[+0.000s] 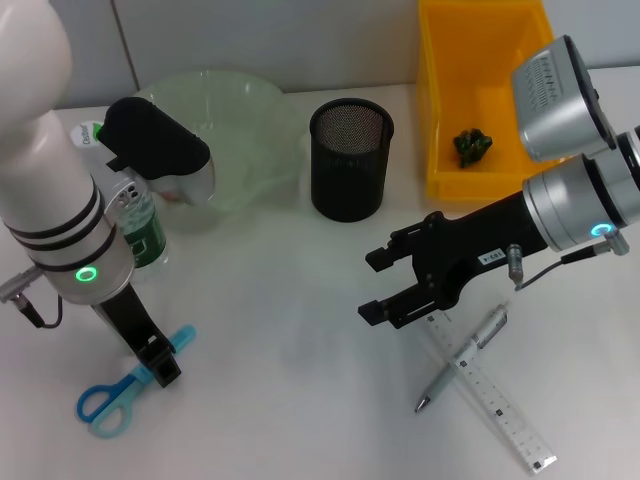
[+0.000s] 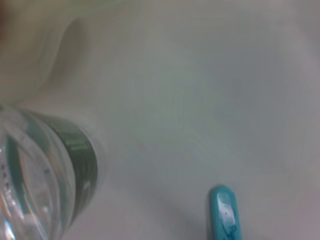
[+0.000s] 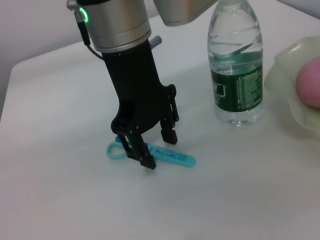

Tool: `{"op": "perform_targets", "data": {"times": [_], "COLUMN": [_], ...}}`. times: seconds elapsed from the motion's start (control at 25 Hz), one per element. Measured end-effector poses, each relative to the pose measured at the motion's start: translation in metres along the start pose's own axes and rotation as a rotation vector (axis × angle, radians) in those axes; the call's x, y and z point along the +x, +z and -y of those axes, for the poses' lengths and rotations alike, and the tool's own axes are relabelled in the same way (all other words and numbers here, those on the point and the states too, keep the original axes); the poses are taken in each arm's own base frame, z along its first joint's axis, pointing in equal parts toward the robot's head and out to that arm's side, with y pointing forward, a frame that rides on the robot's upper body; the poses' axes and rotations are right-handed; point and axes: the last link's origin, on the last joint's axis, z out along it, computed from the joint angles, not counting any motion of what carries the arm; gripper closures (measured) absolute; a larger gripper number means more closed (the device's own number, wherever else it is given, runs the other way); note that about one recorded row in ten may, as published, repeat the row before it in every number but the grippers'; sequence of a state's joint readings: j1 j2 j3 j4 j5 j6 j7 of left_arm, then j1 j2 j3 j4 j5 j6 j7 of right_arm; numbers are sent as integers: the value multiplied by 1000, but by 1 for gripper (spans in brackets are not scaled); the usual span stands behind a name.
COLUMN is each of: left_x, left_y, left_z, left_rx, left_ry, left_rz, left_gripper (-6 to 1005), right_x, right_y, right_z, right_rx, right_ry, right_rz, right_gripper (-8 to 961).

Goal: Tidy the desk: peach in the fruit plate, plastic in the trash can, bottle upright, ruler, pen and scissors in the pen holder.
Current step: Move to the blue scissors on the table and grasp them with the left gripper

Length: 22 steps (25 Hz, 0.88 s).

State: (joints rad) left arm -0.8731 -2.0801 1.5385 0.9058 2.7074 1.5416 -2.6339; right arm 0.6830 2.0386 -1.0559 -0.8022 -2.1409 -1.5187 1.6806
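Blue scissors (image 1: 115,395) lie flat at the front left. My left gripper (image 1: 160,362) stands over them, open, its fingers straddling the blades (image 3: 172,157) close to the table. The clear bottle (image 3: 236,70) with a green label stands upright just behind it, also in the left wrist view (image 2: 45,175). A pink peach (image 3: 310,82) rests in the pale green fruit plate (image 1: 240,120). My right gripper (image 1: 375,285) hangs open at mid table, just left of the silver pen (image 1: 465,360) lying crossed over the clear ruler (image 1: 495,395). Green plastic (image 1: 472,145) sits in the yellow trash can (image 1: 440,150).
The black mesh pen holder (image 1: 350,160) stands at the back centre, between the fruit plate and the yellow trash can. White tabletop (image 1: 290,360) lies between the two grippers.
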Motion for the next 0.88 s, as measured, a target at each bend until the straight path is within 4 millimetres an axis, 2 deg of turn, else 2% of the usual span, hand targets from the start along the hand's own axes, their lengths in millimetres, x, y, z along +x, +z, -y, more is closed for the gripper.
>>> {"op": "perform_targets", "data": {"times": [0.64, 0.88], "left_x": [1, 1], "left_y": [0, 0], "left_z": [0, 0], "left_rx": [3, 2], "left_ry": [10, 10], "left_rz": [0, -1], "left_gripper": [450, 554], "right_x": [0, 0], "right_y": [0, 0], "right_z": [0, 0], "right_rx": [0, 0], "right_ry": [3, 4], "right_rz": [5, 5], "right_gripper": [181, 181]}}
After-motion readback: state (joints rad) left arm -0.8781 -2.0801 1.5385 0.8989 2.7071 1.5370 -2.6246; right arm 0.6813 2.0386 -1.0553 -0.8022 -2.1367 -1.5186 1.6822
